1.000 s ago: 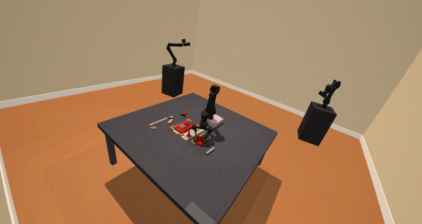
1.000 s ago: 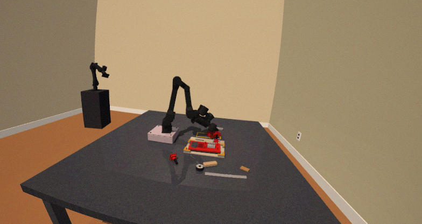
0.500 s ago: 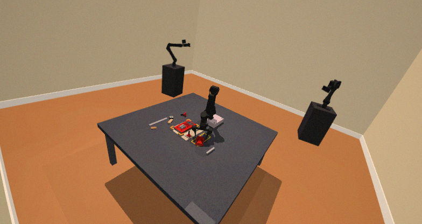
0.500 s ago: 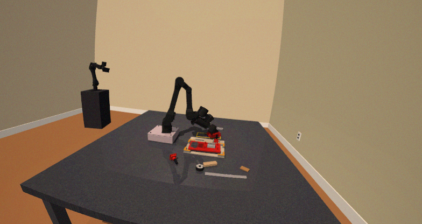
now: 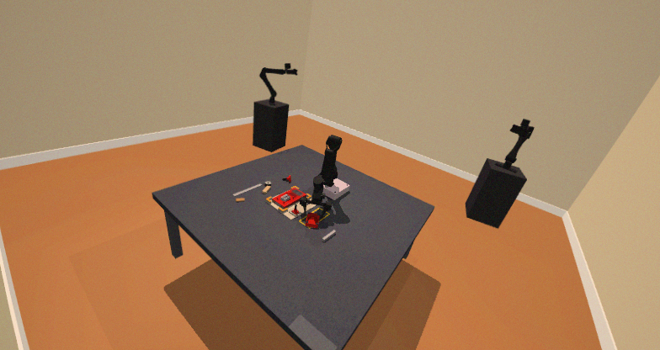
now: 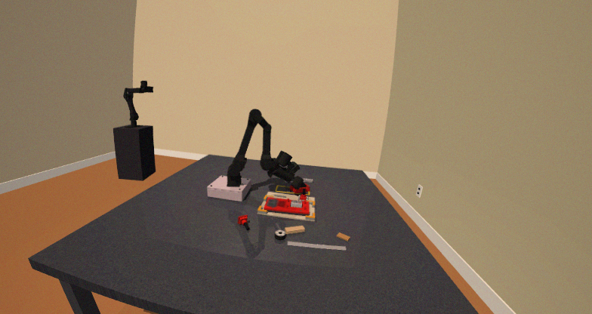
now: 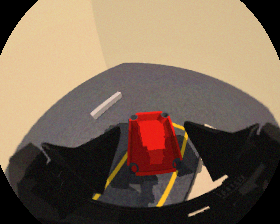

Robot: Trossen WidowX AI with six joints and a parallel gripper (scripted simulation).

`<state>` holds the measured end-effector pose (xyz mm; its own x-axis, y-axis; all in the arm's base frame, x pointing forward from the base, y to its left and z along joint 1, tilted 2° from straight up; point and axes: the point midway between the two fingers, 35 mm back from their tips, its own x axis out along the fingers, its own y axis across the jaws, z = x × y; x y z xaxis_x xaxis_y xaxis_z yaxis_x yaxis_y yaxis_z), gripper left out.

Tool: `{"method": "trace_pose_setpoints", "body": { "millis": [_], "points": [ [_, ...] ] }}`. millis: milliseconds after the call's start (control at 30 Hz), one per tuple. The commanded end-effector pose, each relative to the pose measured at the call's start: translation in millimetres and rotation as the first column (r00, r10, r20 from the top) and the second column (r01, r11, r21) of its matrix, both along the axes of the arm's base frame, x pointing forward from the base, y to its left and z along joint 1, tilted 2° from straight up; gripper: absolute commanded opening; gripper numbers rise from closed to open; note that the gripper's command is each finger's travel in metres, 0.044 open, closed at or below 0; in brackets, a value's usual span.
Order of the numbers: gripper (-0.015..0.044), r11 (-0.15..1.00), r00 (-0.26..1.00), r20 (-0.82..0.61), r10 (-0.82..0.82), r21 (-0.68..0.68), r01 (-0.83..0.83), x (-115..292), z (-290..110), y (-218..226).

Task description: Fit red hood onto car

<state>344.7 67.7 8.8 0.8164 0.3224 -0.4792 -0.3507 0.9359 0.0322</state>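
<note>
The red hood [image 5: 312, 220] [image 6: 301, 188] [image 7: 152, 144] lies on the table inside a yellow marked rectangle [image 5: 324, 215] [image 7: 171, 192]. My gripper [image 5: 308, 207] [image 6: 296, 178] [image 7: 152, 127] is open and low over the table, right at the hood. In the wrist view the hood shows between the two dark fingers; I cannot tell whether they touch it. The red car chassis [image 5: 291, 197] [image 6: 287, 205] with its grey engine block sits in the tan jig [image 6: 285, 215] just beside the hood. The pegs are too small to make out.
The arm's white base [image 5: 336, 188] [image 6: 229, 189] stands behind the jig. A small red part [image 5: 288, 177] [image 6: 243, 220], a washer [image 5: 268, 183] [image 6: 280, 234], two wooden blocks [image 5: 239, 199] [image 6: 343, 236], a long grey bar [image 5: 247, 189] [image 6: 316, 245] and a short grey bar [image 5: 328, 235] [image 7: 106, 106] lie around.
</note>
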Motion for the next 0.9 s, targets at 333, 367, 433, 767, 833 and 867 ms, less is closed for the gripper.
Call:
{"method": "trace_pose_setpoints", "body": {
  "millis": [333,367,433,767,833,867],
  "points": [
    [0.0440,1.000,1.000,-0.006,0.006,-0.001,-0.006,-2,-8,0],
    [0.0440,1.000,1.000,-0.006,0.006,-0.001,-0.006,-2,-8,0],
    [0.0440,1.000,1.000,-0.006,0.006,-0.001,-0.006,-2,-9,0],
    [0.0440,1.000,1.000,-0.006,0.006,-0.001,-0.006,-2,-14,0],
    [0.0440,1.000,1.000,-0.006,0.006,-0.001,-0.006,-2,-15,0],
    [0.0440,1.000,1.000,-0.006,0.006,-0.001,-0.006,-2,-16,0]
  ]
}}
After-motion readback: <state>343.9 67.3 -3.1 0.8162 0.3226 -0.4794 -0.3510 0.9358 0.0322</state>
